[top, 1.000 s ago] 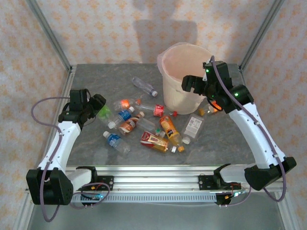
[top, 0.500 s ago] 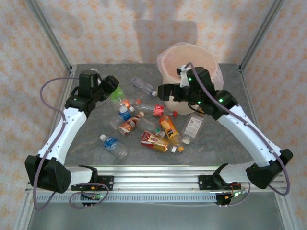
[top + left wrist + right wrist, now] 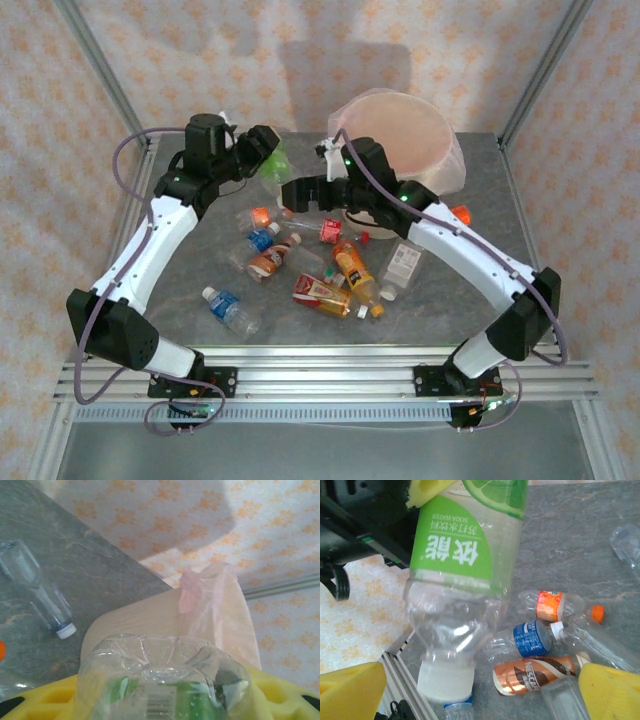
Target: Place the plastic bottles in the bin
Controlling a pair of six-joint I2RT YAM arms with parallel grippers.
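Note:
My left gripper point(image 3: 262, 148) is shut on a clear plastic bottle with a green label point(image 3: 272, 160), held in the air left of the bin point(image 3: 400, 103). The left wrist view looks along that bottle's base point(image 3: 165, 672) to the beige bin point(image 3: 145, 617) and its pinkish bag point(image 3: 215, 595). My right gripper point(image 3: 298, 195) hovers open over the bottle pile, its yellow fingers point(image 3: 352, 692) wide apart. In its view the green-labelled bottle point(image 3: 465, 555) hangs cap-down above a blue-labelled bottle point(image 3: 532, 637), a brown Nescafe bottle point(image 3: 535, 672) and an orange-labelled one point(image 3: 555, 605).
Several more bottles lie in a pile at the table's middle point(image 3: 335, 265), and one blue-labelled bottle point(image 3: 228, 308) lies apart at the front left. A clear bottle point(image 3: 40, 592) lies near the bin. An orange part of a bottle shows right of the right arm.
The left gripper has carried the green-labelled bottle up and rightward toward the bin. The right arm has swung left from the bin's front to over the bottle pile.

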